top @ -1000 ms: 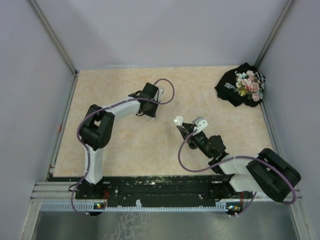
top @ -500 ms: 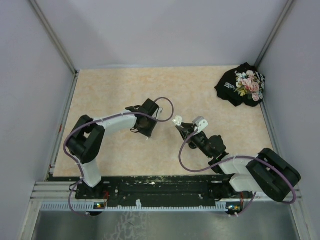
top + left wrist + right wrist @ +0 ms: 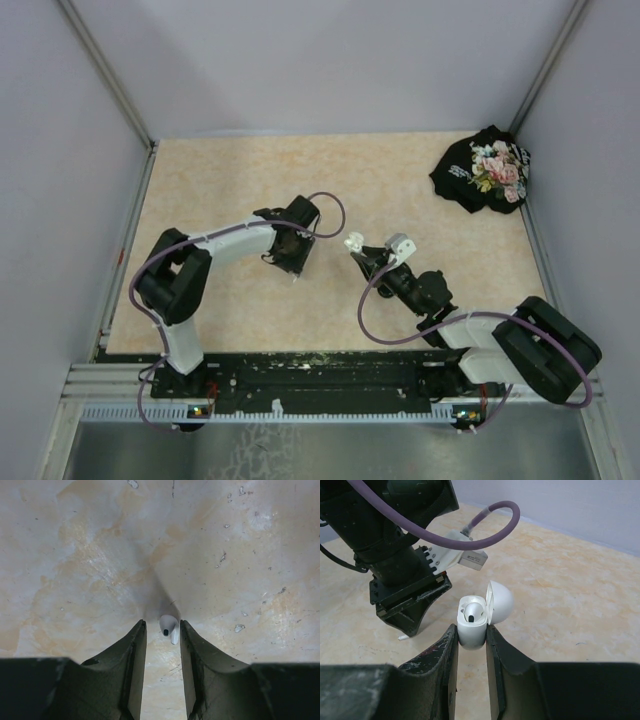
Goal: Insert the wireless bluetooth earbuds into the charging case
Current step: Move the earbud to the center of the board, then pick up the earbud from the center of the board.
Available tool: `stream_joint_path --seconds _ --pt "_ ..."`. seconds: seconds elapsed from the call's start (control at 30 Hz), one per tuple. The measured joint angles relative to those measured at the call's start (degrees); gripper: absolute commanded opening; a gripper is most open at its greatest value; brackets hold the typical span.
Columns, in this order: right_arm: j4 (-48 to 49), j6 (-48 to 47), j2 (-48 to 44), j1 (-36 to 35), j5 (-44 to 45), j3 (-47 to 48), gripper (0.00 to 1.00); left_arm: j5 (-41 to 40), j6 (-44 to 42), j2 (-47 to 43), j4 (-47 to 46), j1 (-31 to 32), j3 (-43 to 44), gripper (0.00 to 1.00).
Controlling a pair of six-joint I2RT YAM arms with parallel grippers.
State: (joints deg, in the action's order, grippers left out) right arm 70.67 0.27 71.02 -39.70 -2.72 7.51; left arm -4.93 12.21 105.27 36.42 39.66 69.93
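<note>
That tiny glossy white plastic earbud [image 3: 169,626] looks light and slippery; pinch its stem. The left gripper [image 3: 162,624] gapes narrowly around it, while the right gripper [image 3: 471,629] clamps the open white charging case [image 3: 479,611].

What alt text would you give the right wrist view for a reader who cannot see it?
The right gripper grips a small white charging case with its lid flipped open and one white earbud seated inside. Just behind it the left gripper points down at the beige table, a second white earbud lying by its fingertips.
</note>
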Motion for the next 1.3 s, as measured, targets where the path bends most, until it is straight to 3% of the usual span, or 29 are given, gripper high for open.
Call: stream_joint_path --seconds 0.33,0.9,1.1,1.3 --pt "-0.07 0.37 0.0 0.0 -0.33 0.0 0.0 -1.07 1.42 2.51 2.47 1.27 2.03 0.37" --pt "-0.5 0.33 -0.26 0.0 -0.57 0.0 0.0 -4.02 2.4 3.78 3.69 2.62 3.67 0.2" --pt "-1.53 -0.28 -2.73 0.0 -1.42 0.11 0.0 -4.37 1.73 -0.68 -0.96 2.58 -0.87 0.17" --pt "-1.79 -0.81 -3.89 0.0 -1.79 0.48 0.0 -5.05 0.15 -11.52 -9.44 2.58 -6.38 0.17"
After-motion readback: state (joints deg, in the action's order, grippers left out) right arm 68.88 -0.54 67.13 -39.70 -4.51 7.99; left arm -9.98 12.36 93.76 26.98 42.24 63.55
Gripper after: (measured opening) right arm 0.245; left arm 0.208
